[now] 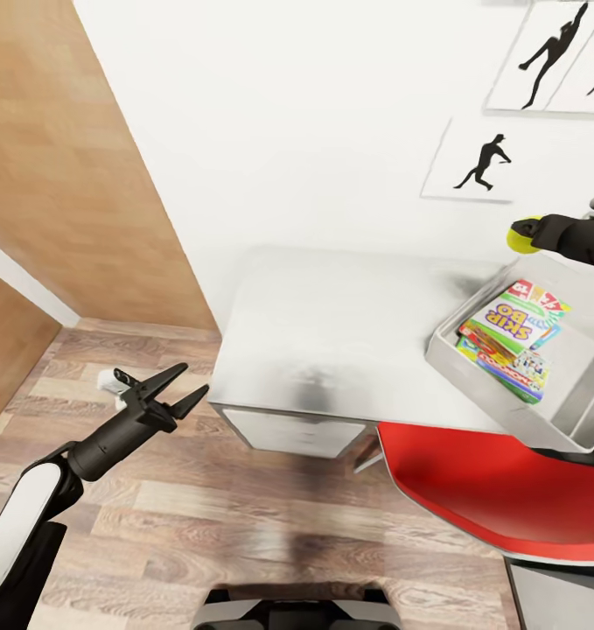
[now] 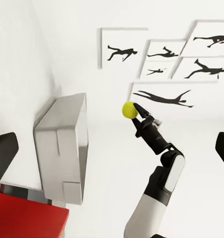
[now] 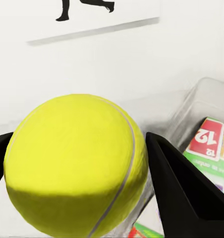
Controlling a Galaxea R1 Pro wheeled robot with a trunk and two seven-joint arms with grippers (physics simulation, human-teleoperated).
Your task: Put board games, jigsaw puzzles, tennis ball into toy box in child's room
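Tennis ball (image 3: 75,163): clamped in right tool (image 1: 531,234), above toy box (image 1: 471,372) far rim. Toy box: on tabletop (image 1: 331,332), long axis diagonal, holding board games (image 1: 511,337). Left tool (image 1: 178,389): fingers apart, empty, over floor (image 1: 244,525).

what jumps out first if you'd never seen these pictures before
The bright yellow tennis ball clamped in the right gripper, held above the far edge of the grey toy box at the right end of the table. Next, the colourful board games stacked inside that box, and the red chair just in front of it. The left gripper hangs open and empty over the wooden floor.
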